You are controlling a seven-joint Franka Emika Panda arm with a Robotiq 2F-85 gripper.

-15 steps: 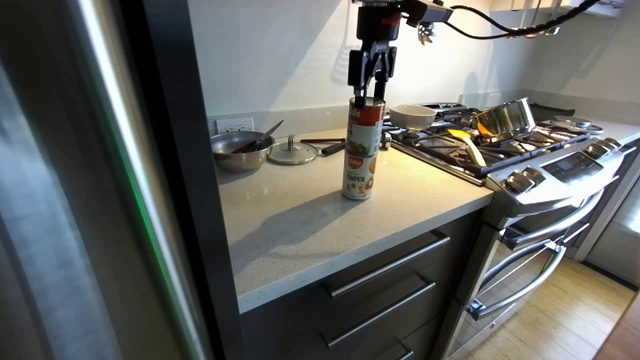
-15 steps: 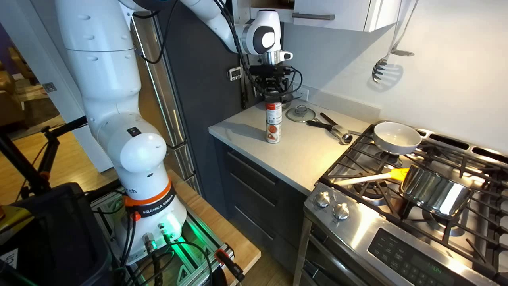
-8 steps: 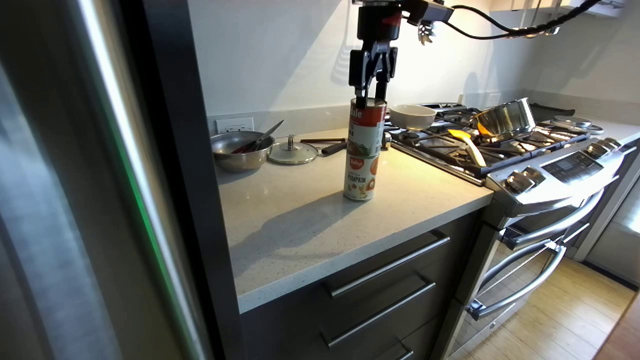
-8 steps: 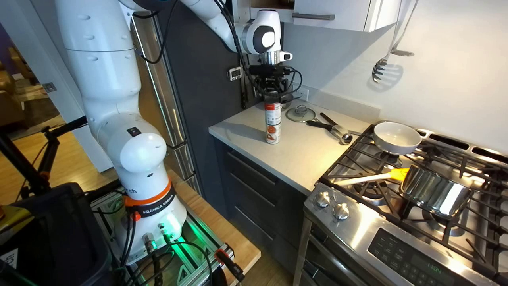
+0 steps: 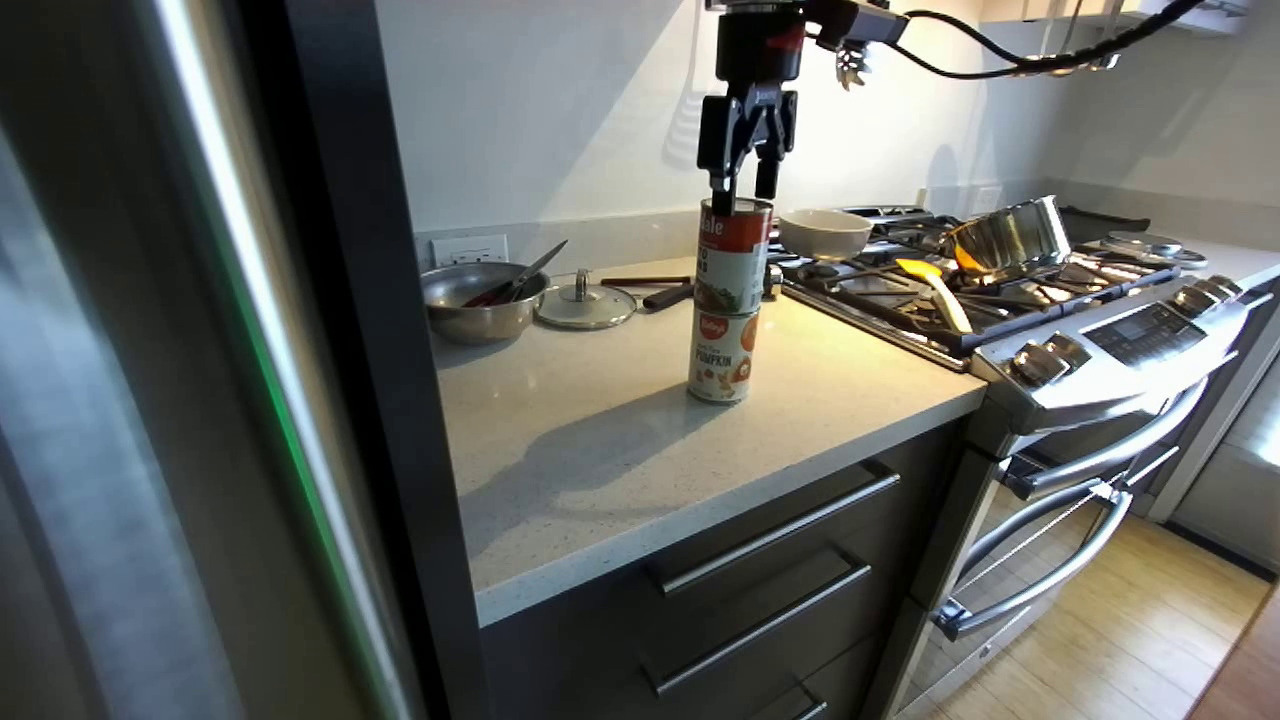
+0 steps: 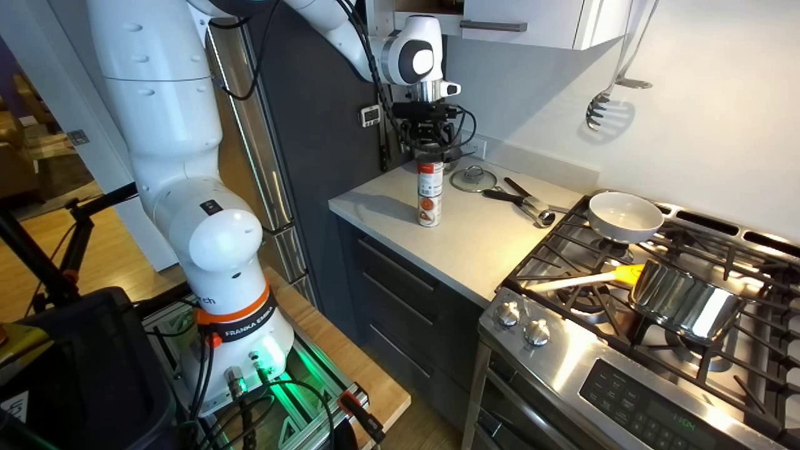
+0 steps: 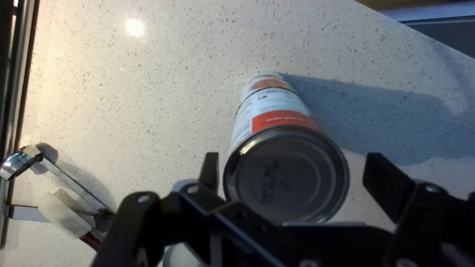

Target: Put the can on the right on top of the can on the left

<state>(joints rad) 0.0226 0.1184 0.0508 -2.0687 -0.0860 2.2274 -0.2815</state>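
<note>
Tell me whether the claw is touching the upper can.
Apart. In the wrist view, the claw stands open around the upper can, with pale countertop showing between the can and both fingers.

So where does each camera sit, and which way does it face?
Exterior view: seemingly near the fridge, facing across the counter toward the stove; jaws, mount and cable show.
Exterior view: high near the robot base, facing down on counter and stove; most of the arm shows.
Wrist view: over the top can, looking down; jaws stand open either side.
Both exterior views share the top can, lower can, lid and white bowl.
</note>
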